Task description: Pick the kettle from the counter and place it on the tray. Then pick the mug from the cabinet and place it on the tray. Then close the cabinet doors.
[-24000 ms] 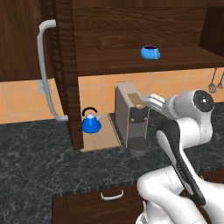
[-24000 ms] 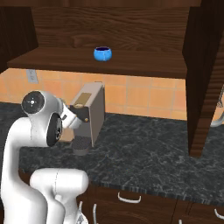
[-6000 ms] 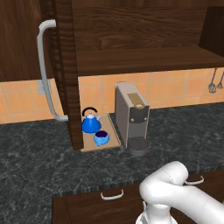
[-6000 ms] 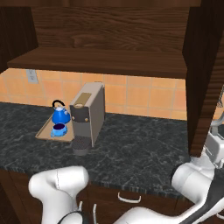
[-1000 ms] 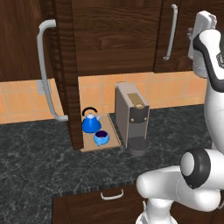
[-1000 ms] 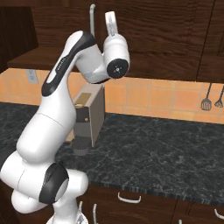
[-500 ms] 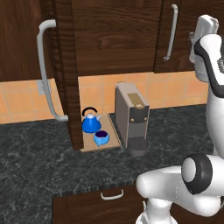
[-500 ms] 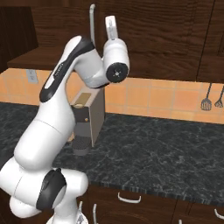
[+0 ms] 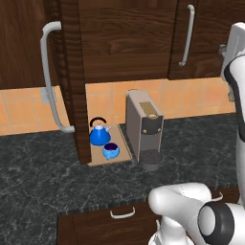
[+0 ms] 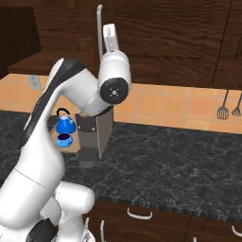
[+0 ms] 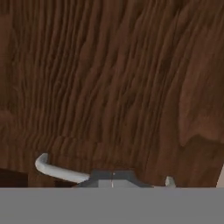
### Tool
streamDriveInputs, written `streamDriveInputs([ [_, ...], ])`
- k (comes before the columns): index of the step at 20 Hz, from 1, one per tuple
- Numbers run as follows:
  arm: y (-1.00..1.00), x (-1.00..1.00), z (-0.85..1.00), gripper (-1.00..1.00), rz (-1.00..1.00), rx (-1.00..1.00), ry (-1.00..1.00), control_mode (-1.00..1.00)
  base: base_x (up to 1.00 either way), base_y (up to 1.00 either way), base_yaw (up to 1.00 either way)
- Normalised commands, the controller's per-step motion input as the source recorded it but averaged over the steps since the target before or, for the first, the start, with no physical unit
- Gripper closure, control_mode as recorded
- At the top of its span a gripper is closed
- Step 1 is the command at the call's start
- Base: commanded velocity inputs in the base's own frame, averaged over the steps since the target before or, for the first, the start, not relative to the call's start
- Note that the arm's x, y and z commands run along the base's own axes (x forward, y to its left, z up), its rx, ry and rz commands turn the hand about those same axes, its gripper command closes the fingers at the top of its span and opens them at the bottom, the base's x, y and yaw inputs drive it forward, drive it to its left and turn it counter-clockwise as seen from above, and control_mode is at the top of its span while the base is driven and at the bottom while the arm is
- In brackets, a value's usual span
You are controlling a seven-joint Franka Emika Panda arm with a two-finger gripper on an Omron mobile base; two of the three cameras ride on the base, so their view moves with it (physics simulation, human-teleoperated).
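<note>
The blue kettle [image 9: 99,134] and the smaller blue mug [image 9: 110,150] both stand on the tan tray [image 9: 125,154], on the dark counter [image 9: 43,177] left of the coffee machine. My gripper [image 11: 113,178] is shut and empty, close against the wood of the right cabinet door [image 9: 134,43], beside that door's silver handle [image 11: 59,171]. The right door is closed. Seen from the right base, my hand [image 10: 110,38] points up next to the handle [image 10: 99,28]. The left cabinet door [image 9: 71,86] stands open, edge toward me, with its handle [image 9: 49,81] on the outer side.
A grey coffee machine [image 9: 143,127] stands right of the tray. The open left part of the cabinet shows its shelf [image 10: 38,61]. Utensils [image 10: 223,111] hang on the tiled wall at the far right. Drawer fronts [image 9: 119,213] run below the counter edge.
The hand has drawn slightly along the closed right door, beside its handle, and the jaws have come fully together. Kettle, mug and both doors have not moved.
</note>
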Motion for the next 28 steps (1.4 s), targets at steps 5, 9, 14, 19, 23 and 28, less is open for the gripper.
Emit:
streamDriveInputs([
  [5, 0.04, -0.19, -0.02, 1.0, 0.03, -0.02, 0.01, -1.0, 0.0, 0.0, 0.0],
  [9, 0.65, -0.66, -0.04, 1.0, 0.0, -0.12, 0.0, -1.0, 0.0, 0.0, 0.0],
  [14, 1.0, -1.0, 0.0, 1.0, 0.0, -0.16, 0.0, -1.0, 0.0, 0.0, 0.0],
  [19, 1.0, -1.0, 0.0, 1.0, 0.02, -0.14, 0.0, -1.0, 0.0, 0.0, 0.0],
  [23, 1.0, -1.0, 0.0, 1.0, 0.02, -0.08, 0.0, -1.0, 0.0, 0.0, 0.0],
  [28, 1.0, -0.91, -0.01, 1.0, 0.01, -0.05, 0.0, -1.0, 0.0, 0.0, 0.0],
])
